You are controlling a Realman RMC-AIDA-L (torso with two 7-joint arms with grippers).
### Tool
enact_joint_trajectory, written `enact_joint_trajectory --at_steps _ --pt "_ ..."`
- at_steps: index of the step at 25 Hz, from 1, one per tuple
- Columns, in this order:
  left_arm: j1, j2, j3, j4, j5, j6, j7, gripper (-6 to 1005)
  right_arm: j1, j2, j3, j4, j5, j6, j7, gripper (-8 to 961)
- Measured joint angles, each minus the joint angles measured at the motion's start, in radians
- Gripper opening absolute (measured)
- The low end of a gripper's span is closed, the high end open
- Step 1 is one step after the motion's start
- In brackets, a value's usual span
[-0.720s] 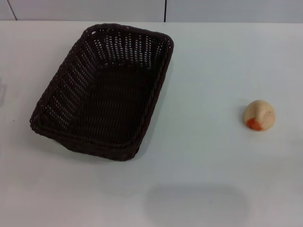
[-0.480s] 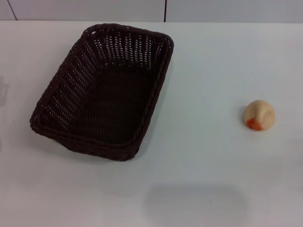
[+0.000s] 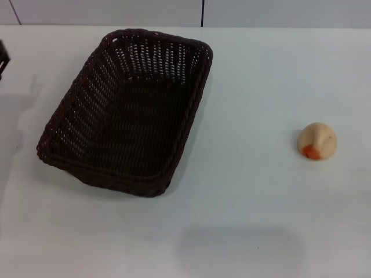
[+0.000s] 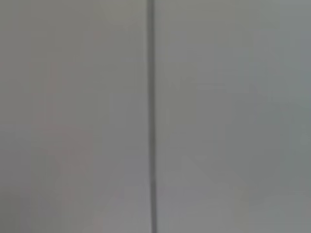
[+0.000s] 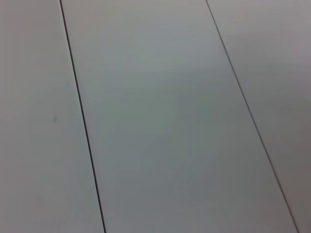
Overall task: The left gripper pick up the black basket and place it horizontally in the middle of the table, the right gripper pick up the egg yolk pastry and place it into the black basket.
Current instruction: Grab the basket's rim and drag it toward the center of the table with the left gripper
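On the white desk, seen from the head camera, one black basket is sitting left of centre, angled so that its long side is running diagonally toward the far edge rather than lying crosswise. It is holding nothing. One egg yolk pastry is resting well apart from it on the right side, its orange-red patch facing the near edge.

At the far left edge of that view, a small dark sliver of the left gripper is showing, well clear of the basket. Too little of it is visible to tell whether its fingers are released or clenched. The right gripper is not appearing in any view; both wrist cameras are showing only pale panels with dark seams.

Judging from this, the first step is only beginning: the basket is not yet grasped. The next move is calling for the left gripper to reach the basket's near-left rim, grip the woven wall, then turn it crosswise at the desk's middle.

Count: one basket, one pastry.
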Motion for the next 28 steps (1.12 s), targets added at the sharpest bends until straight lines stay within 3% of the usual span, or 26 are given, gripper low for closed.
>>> enact_joint_trajectory --at_steps 4,5,6,7,9,10,11,12,13,15,16,18,23,28 --pt "0.033 0.027 -0.026 -0.234 0.078 -0.233 0.001 752 0.002 0.0 0.0 0.0 0.0 0.0 0.0 820" --pt "0.044 0.042 -0.033 -0.356 0.096 -0.382 0.0 750 0.002 0.0 0.0 0.0 0.0 0.0 0.0 820" --pt "0.044 0.042 -0.033 -0.356 0.096 -0.382 0.0 748 0.002 0.0 0.0 0.0 0.0 0.0 0.0 820" --pt "0.047 0.05 -0.036 -0.417 0.101 -0.465 0.002 746 0.002 0.0 0.0 0.0 0.0 0.0 0.0 820" --pt "0.04 0.069 -0.044 -0.574 0.105 -0.742 0.032 741 0.002 0.0 0.0 -0.001 0.0 0.0 0.0 819" --pt "0.04 0.069 -0.044 -0.574 0.105 -0.742 0.032 739 0.002 0.0 0.0 -0.001 0.0 0.0 0.0 819" --pt "0.019 0.056 -0.08 -0.703 0.099 -0.988 0.114 737 0.002 0.0 0.0 -0.001 0.0 0.0 0.0 819" --pt "0.008 0.029 -0.116 -0.751 0.099 -1.091 0.165 735 0.002 0.0 0.0 -0.002 0.0 0.0 0.0 819" --pt "0.002 0.013 -0.137 -0.776 0.098 -1.143 0.198 733 0.002 0.0 0.0 -0.003 0.0 0.0 0.0 819" --pt "-0.02 -0.057 -0.223 -0.857 0.098 -1.304 0.305 728 0.002 0.0 0.0 -0.004 0.0 0.001 0.0 819" --pt "-0.029 -0.076 -0.25 -0.882 0.098 -1.357 0.337 726 0.002 0.0 0.0 -0.004 0.0 0.001 0.0 819" --pt "-0.065 -0.091 -0.29 -0.936 0.075 -1.509 0.366 722 0.002 0.0 0.0 -0.005 0.0 0.003 0.0 819" --pt "-0.165 -0.085 -0.35 -0.952 0.037 -1.764 0.354 711 0.002 0.0 0.0 -0.007 0.0 0.015 0.0 819" --pt "-0.188 -0.085 -0.332 -0.944 0.042 -1.834 0.355 700 -0.001 0.0 -0.002 -0.009 0.0 0.023 0.0 819"
